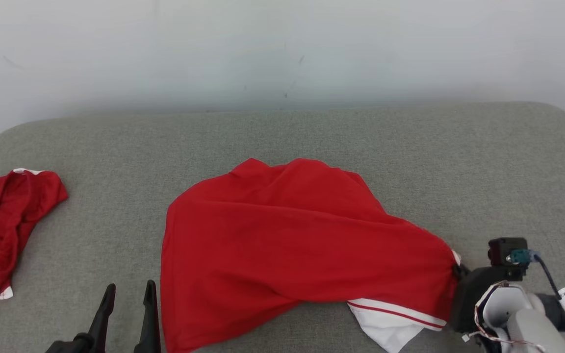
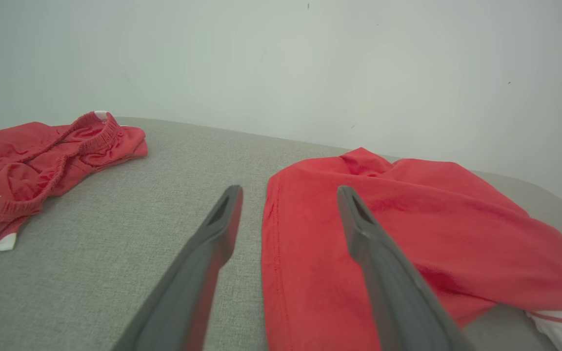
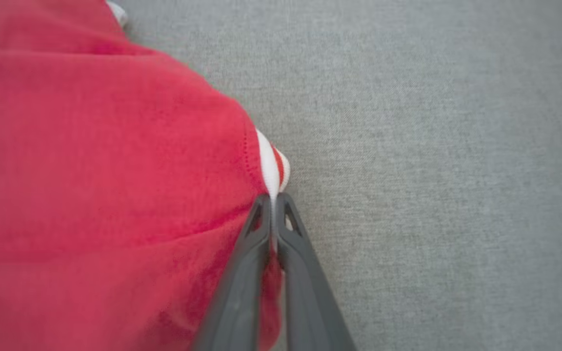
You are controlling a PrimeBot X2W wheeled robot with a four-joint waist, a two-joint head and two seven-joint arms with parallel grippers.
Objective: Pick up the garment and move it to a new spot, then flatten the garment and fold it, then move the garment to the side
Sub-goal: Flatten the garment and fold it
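Pinching noted at garment (image 1: 287,235) corner.
White-trimmed edge is clamped tight by right gripper (image 3: 273,199); left gripper (image 1: 131,285) is held spread, empty, just beside the garment.

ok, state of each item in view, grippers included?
red garment: spread out, rumpled, not folded.
second garment: crumpled heap, far left, untouched.
left gripper: open, empty, by red garment's left edge.
right gripper: shut on red garment's white-trimmed right edge.

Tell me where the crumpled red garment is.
In the head view the crumpled red garment lies far left on the grey cushion, apart from the spread red garment at centre.
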